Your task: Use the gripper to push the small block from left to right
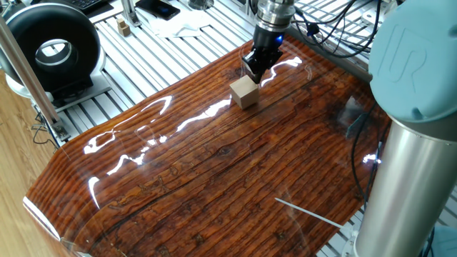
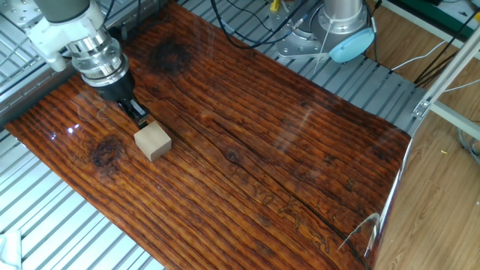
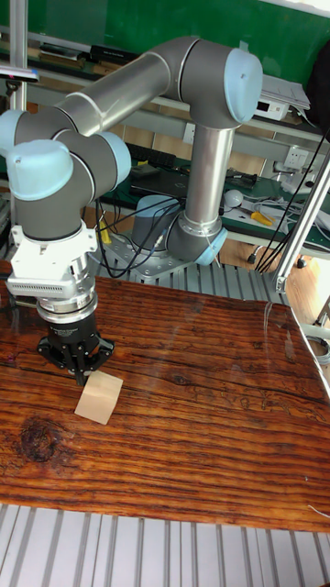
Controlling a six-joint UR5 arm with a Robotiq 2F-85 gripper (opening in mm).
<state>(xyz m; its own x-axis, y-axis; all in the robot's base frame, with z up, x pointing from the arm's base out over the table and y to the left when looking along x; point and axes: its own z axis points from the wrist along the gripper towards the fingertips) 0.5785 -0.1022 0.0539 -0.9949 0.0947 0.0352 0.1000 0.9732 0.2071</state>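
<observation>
Small block [image 3: 99, 397] [image 1: 244, 92] [image 2: 153, 142]: on the wooden table [image 3: 211, 431], just in front of the gripper, touching its tips. Gripper [image 3: 80, 373] [image 1: 254, 72] [image 2: 139, 115]: pointing down, fingers drawn together, holding nothing, tips low against the block's rear face.

"UR" logo on arm [image 1: 408, 56]

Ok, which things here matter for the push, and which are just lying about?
Job: end effector, closed, its tip against the block; wooden table.
Lying about: black ring-shaped device, tiny wooden block, white cloth, cables.
</observation>
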